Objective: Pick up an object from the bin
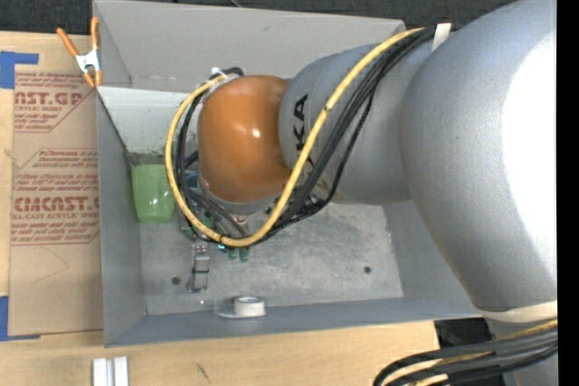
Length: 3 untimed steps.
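Note:
Part of my gripper's dark body (215,220) shows under the arm's orange cover, low over the left half of the bin. A pale green translucent block (152,193) lies just to its left against the bin's left wall. A small grey metal piece (197,271) lies on the floor directly in front of the gripper. Small green bits (239,253) show beside it under the cables. A white-grey round cap-like thing (242,306) rests at the bin's front wall.
The big silver arm comes in from the right and hides the bin's middle and right side. Yellow and black cables loop round the orange cover. Bare grey floor shows at the front right.

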Available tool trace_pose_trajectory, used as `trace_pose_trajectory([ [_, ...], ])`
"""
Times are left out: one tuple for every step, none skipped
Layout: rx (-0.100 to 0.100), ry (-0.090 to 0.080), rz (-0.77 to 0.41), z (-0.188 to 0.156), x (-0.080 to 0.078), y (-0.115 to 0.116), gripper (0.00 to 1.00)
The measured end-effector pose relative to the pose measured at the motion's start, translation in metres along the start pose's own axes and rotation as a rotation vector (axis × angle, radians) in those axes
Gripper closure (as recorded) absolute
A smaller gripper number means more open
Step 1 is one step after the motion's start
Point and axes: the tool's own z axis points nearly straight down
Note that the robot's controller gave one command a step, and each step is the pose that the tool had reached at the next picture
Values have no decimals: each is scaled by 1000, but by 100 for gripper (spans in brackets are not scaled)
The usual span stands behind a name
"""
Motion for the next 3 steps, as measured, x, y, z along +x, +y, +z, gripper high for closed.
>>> trace_pose_trajectory([
  [0, -7, -165, 65, 20, -71, 0],
  [2, -19, -563, 72, 22, -113, 0],
  [-2, -15, -685, 31, -16, -37, 0],
])
